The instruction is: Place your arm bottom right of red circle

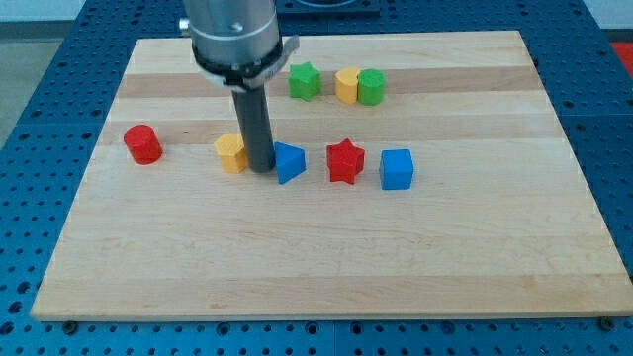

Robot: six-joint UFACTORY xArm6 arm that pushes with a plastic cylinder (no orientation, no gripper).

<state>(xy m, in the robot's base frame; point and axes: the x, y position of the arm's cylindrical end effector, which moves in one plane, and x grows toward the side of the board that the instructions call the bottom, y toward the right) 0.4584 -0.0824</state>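
Observation:
The red circle block [142,143] lies near the view's left edge of the wooden board [326,267]. My tip [261,168] rests on the board well to the right of the red circle and slightly lower in the view. It stands between a yellow block [230,153] on its left and a blue triangular block [288,162] on its right, close to both.
A red star [345,160] and a blue cube [397,169] lie to the right of the blue triangular block. A green star [305,81], a yellow block [346,86] and a green block [371,87] sit near the view's top.

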